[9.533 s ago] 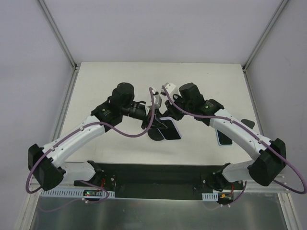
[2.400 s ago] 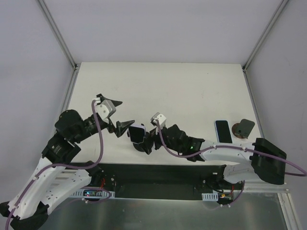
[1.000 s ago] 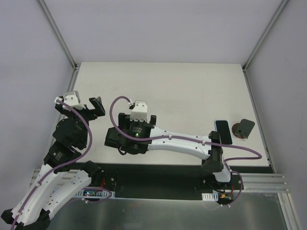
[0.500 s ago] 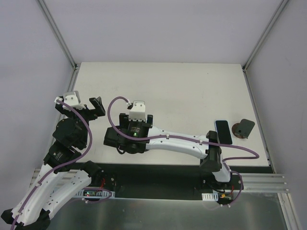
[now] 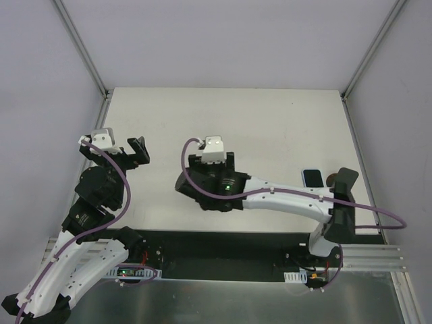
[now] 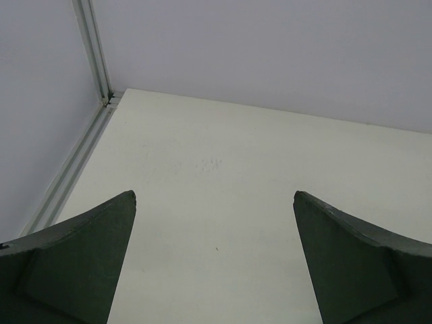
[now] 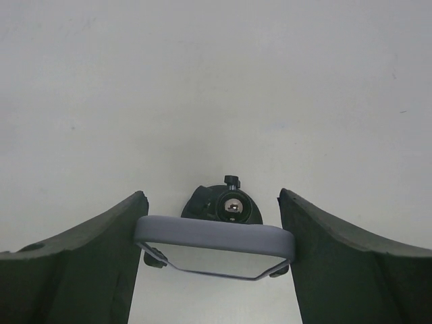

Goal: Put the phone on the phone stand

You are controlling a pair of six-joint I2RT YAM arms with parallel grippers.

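In the right wrist view, a phone (image 7: 214, 233) in a grey case sits crosswise between my right gripper's (image 7: 210, 196) fingers, its two long sides touching both pads. The jaws are shut on it. Just above it in that view is a black mount (image 7: 223, 202) with a knob and a shiny ball. From above, the right gripper (image 5: 209, 187) points mostly level over the table's middle and hides this phone. The phone stand (image 5: 345, 177), dark with a slanted plate, stands at the far right, half behind the right elbow. My left gripper (image 6: 214, 194) is open and empty, raised at the left (image 5: 115, 150).
A second phone (image 5: 312, 177) with a dark screen lies flat next to the phone stand, partly covered by the right arm. Metal frame rails (image 5: 94, 142) run along the table's left and right edges, with walls behind them.
The right gripper's jaws have opened wider and now hold the grey-cased phone, and the right arm has shifted somewhat to the right. The left arm has moved away to the left and its gripper has opened.
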